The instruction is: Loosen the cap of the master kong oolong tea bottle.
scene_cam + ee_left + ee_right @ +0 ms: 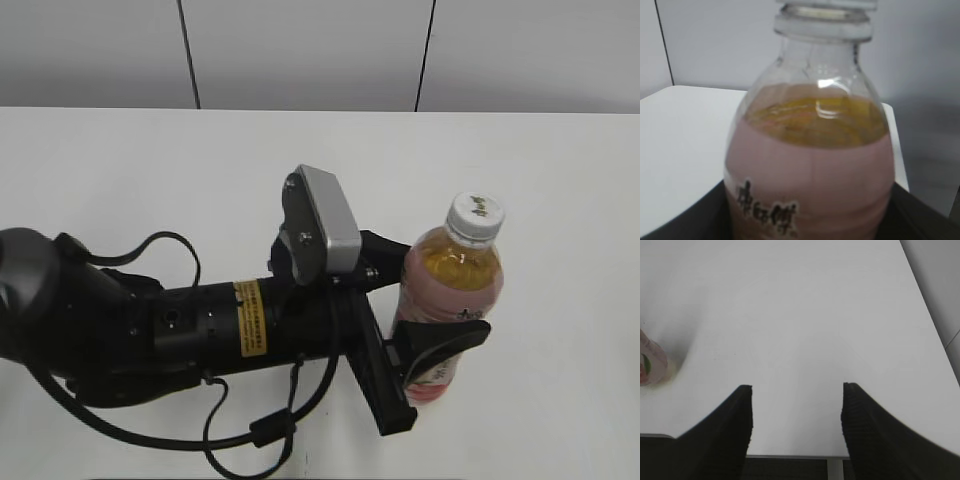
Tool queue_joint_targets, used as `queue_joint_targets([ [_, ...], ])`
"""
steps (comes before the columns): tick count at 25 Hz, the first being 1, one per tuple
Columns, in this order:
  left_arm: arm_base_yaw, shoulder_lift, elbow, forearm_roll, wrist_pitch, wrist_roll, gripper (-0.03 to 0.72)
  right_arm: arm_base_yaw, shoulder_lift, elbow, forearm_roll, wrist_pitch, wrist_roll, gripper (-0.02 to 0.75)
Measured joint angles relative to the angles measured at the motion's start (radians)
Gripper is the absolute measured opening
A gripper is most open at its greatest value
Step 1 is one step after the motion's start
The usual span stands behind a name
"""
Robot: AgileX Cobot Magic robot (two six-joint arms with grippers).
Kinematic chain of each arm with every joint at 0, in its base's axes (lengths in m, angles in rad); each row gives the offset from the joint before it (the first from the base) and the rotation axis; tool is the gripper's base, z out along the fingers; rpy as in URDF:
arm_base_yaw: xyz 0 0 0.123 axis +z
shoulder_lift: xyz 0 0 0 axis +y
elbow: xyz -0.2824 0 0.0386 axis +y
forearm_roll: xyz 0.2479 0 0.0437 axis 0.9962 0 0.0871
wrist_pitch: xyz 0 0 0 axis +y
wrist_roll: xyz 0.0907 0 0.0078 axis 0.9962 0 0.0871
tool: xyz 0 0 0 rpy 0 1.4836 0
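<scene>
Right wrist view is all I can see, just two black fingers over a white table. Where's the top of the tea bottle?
Observer: The tea bottle is upright just above the table, with its white cap on.
Operator: Is something holding it?
Observer: Yes, the left gripper has one finger against each side of the bottle.
Operator: Is anything touching the cap?
Observer: No, nothing is on it.

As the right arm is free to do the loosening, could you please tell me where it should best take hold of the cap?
Grip the small round white plastic cap around its side wall, descending from above: the bottle is held upright with its top clear.
</scene>
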Motion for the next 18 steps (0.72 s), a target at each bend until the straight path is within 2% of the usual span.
queue_joint_targets([
  [4,-0.073,0.0,0.0,-0.109,-0.002,0.0,0.424,0.0,0.0,0.0,0.0,0.0,0.0,0.431],
  [8,-0.09,0.0,-0.002,-0.19,0.0,0.0,0.424,0.0,0.0,0.0,0.0,0.0,0.0,0.431],
  [15,-0.09,0.023,-0.099,-0.205,-0.004,0.0,0.424,0.0,0.0,0.0,0.0,0.0,0.0,0.431],
  [18,-0.09,0.043,-0.11,-0.179,-0.005,-0.001,0.424,0.0,0.0,0.0,0.0,0.0,0.0,0.431],
])
